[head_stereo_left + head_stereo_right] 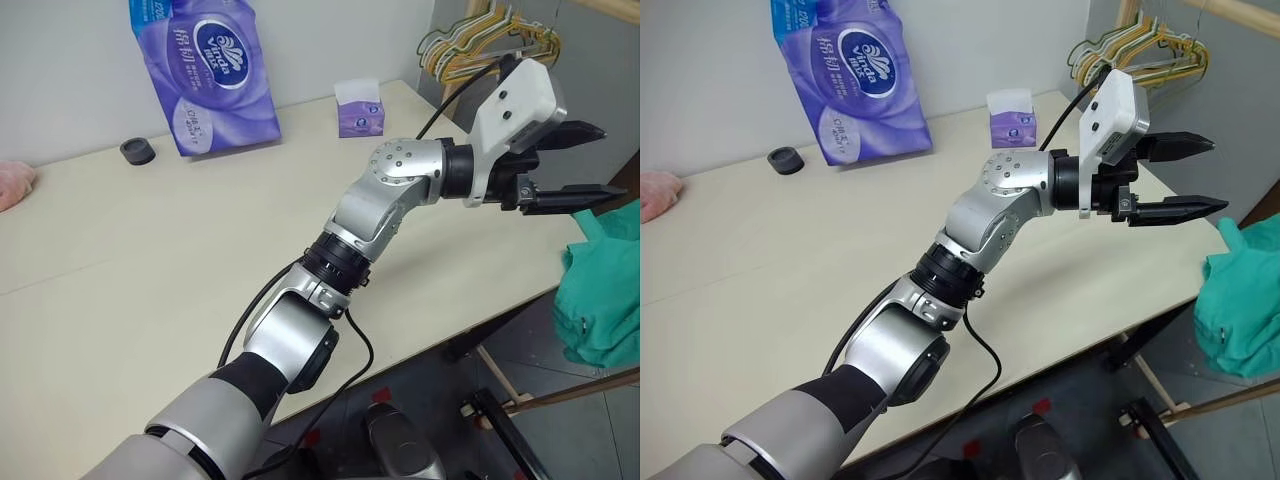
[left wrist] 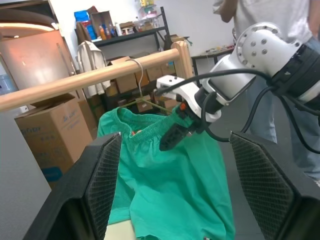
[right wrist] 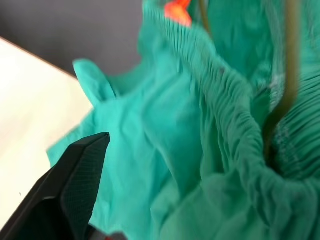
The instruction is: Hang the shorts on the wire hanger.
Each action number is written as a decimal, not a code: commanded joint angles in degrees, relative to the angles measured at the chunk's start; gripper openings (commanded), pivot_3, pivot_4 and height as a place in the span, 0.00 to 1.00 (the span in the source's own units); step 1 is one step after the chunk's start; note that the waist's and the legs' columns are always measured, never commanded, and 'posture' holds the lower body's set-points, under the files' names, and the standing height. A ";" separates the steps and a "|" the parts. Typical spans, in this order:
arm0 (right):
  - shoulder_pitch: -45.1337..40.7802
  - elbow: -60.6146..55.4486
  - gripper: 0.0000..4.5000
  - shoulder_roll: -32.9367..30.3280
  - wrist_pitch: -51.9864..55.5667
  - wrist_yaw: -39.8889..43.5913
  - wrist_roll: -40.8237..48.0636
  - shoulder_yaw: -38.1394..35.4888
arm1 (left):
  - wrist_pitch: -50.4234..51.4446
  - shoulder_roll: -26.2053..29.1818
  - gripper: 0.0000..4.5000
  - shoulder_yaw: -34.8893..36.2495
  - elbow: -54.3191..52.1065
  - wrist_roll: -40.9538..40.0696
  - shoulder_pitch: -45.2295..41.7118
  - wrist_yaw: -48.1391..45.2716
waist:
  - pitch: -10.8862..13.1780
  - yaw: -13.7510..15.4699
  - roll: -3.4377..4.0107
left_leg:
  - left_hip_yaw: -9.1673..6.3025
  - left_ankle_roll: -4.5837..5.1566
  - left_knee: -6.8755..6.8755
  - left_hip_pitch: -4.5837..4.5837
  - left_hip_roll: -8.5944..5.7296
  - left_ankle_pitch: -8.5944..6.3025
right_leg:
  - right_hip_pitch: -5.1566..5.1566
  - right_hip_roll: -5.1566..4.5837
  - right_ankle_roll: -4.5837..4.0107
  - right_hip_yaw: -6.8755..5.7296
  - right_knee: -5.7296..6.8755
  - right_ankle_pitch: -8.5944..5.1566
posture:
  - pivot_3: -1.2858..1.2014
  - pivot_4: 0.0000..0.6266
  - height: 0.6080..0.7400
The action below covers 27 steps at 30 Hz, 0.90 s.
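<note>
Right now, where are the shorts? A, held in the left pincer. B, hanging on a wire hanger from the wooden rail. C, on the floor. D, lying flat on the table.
B: the shorts hang by their waistband on the hanger, hooked over the wooden rail; the left pincer is open and empty.

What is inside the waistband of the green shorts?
Inside the shorts' gathered waistband I see an orange tag and the wire hanger, whose hook goes over the wooden rail. The fabric covers the hanger's lower part.
</note>
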 commanded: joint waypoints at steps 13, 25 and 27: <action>-2.46 -33.32 1.00 4.19 -17.34 2.16 -13.03 13.36 | 1.73 1.67 0.81 -0.94 -5.81 2.87 4.82 2.65 | -0.05 1.38 0.27 | -0.03 -0.01 0.00 0.07 0.06 0.00 | -0.05 -0.03 0.02 0.02 0.11 0.01 | 0.39 0.25 1.00; 9.96 -44.17 1.00 33.72 -44.31 3.11 -21.99 35.80 | 16.54 14.56 0.81 6.69 -22.51 10.75 30.23 26.20 | -0.17 6.78 0.44 | -0.36 -0.29 0.21 -0.24 0.06 0.17 | -0.74 -0.26 -0.29 -0.11 0.78 0.31 | 0.45 0.24 1.00; 10.72 -42.99 1.00 37.48 -49.01 3.79 -24.20 39.37 | 19.75 15.24 0.81 8.70 -24.87 12.00 33.54 31.27 | -0.18 8.23 0.42 | -0.46 -0.60 0.30 -0.68 0.06 0.35 | -1.23 -0.31 -0.31 -0.18 1.02 0.33 | 0.46 0.23 1.00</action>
